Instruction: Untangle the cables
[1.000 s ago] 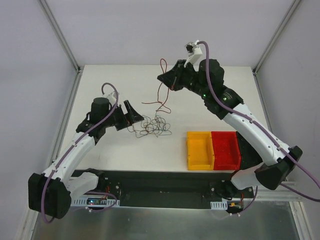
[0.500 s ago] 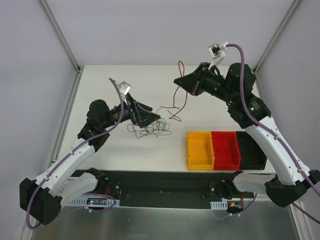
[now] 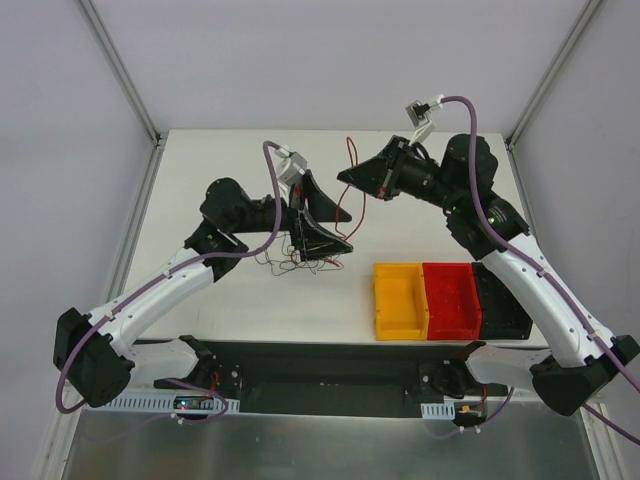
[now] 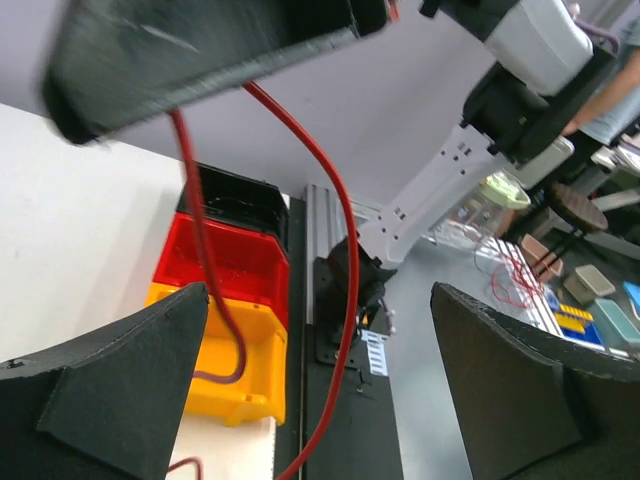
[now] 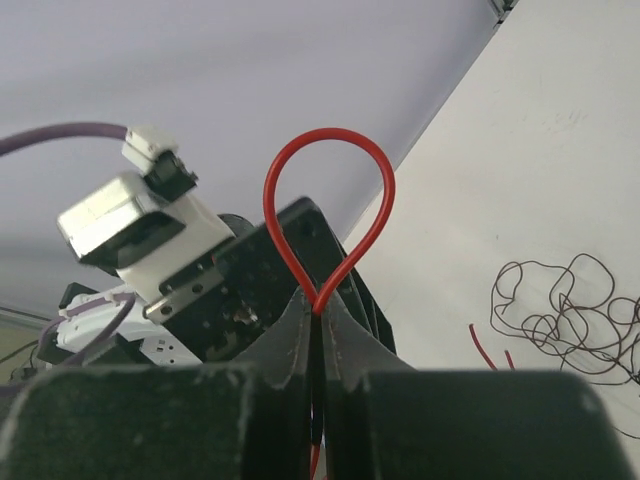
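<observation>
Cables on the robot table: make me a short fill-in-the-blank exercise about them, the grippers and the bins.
The right gripper is shut on a loop of ___ cable.
The left gripper is ___, with that cable passing between its fingers.
The red bin sits ___ the yellow bin and the black bin.
Missing: red; open; between.

Plain white tabletop [image 3: 210, 150].
Thin red wire loop [image 5: 330, 131]; dark brown wire tangle [image 5: 560, 305]; yellow plastic bin [image 3: 400, 300], red plastic bin [image 3: 452, 300], black plastic bin [image 3: 500, 315].
</observation>
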